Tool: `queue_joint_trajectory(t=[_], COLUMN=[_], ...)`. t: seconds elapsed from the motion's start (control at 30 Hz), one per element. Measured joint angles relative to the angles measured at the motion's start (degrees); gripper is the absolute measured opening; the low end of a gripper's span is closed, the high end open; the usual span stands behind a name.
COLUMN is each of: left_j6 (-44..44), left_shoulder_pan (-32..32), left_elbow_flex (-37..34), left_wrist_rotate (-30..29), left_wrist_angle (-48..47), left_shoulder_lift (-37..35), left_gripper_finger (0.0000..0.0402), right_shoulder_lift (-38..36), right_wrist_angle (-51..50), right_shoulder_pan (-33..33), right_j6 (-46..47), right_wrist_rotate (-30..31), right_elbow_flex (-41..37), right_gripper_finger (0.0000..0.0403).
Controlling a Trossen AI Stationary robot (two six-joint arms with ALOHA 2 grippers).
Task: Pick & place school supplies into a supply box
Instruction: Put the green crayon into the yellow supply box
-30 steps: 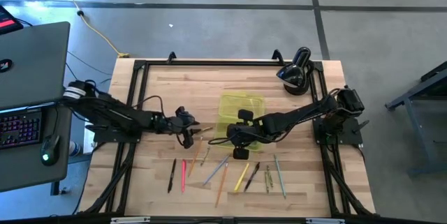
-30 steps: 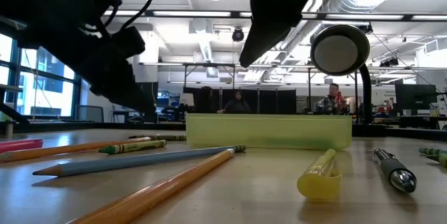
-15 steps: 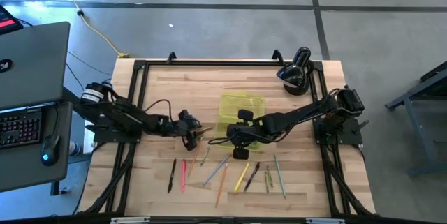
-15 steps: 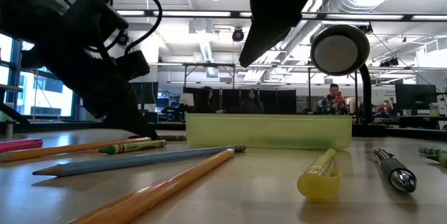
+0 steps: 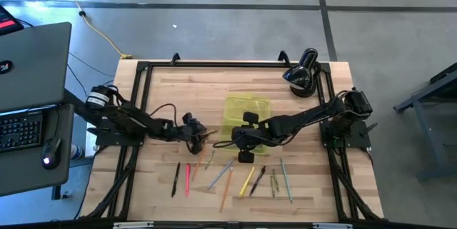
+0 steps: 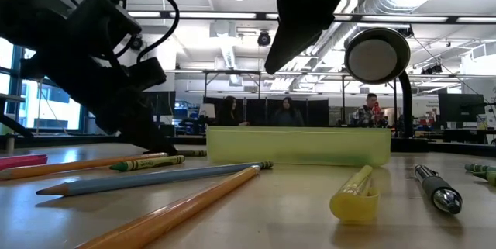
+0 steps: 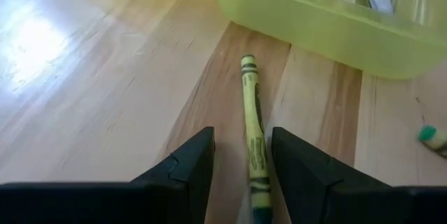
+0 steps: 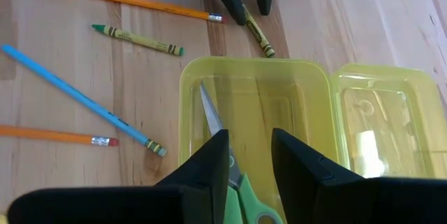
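A yellow-green crayon (image 7: 253, 130) lies flat on the wood just left of the supply box (image 5: 250, 108). My left gripper (image 7: 243, 172) is open and low over it, one finger on either side of its near end, and whether they touch it I cannot tell. The translucent yellow-green supply box (image 8: 279, 84) stands open, its lid (image 8: 384, 119) folded out beside it. Green-handled scissors (image 8: 222, 151) lie on the box's floor. My right gripper (image 8: 250, 161) hangs open above them, pointing steeply down. Other school supplies lie nearer the front edge.
Several pens and pencils (image 5: 228, 175) lie in a loose row toward the table's near edge. In the low view a yellow highlighter (image 6: 355, 195) and a long orange pencil (image 6: 178, 210) lie closest. A black desk lamp (image 5: 301, 72) stands at the far right corner.
My left gripper has come down toward the table and tipped further downward, ending with its open fingers around the crayon beside the box. The crayon and the box have stayed where they were.
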Motion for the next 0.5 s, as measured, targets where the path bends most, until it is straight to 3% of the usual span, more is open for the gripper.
queue_joint_trajectory(t=[0.27, 0.5], left_j6=[4.1, -2.9], left_shoulder_pan=[0.2, 0.0], left_elbow_flex=[-0.3, 0.1], left_wrist_rotate=[-1.1, -5.6], left_wrist_angle=[13.5, 20.6], left_shoulder_lift=[4.2, 13.2], left_gripper_finger=[0.0179, 0.0179], right_shoulder_lift=[0.0, 0.0], right_wrist_angle=[0.0, 0.0], right_shoulder_pan=[0.0, 0.0], right_j6=[-0.9, -0.9], right_wrist_rotate=[0.0, 0.0], right_elbow_flex=[0.0, 0.0], right_gripper_finger=[0.0087, 0.0087])
